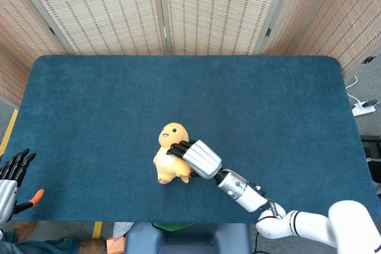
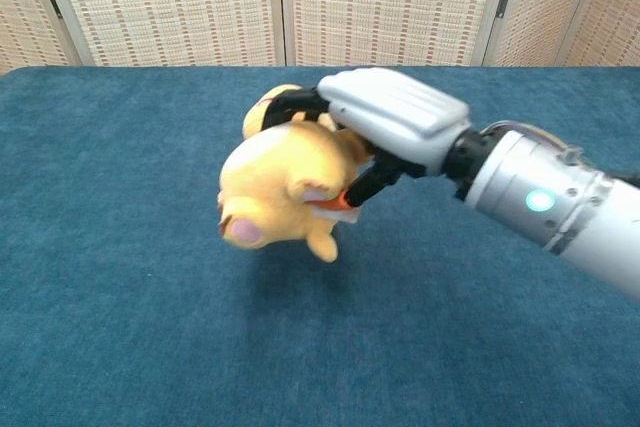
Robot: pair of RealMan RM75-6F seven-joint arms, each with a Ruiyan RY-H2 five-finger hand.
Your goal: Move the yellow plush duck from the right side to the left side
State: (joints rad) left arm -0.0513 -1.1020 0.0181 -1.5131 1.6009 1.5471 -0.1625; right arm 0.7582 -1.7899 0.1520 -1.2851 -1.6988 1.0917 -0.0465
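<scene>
The yellow plush duck (image 1: 168, 159) hangs in the air a little left of the table's middle, lifted clear of the blue cloth, with its shadow under it in the chest view. My right hand (image 1: 197, 157) grips the duck (image 2: 280, 184) from the right side, fingers wrapped over its chest. The right hand (image 2: 390, 122) and forearm reach in from the right. My left hand (image 1: 11, 173) hovers near the table's front left corner, fingers apart and holding nothing.
The table (image 1: 107, 99) is covered in dark blue cloth with woven screens behind it. A white power strip (image 1: 364, 107) lies on the floor at the right.
</scene>
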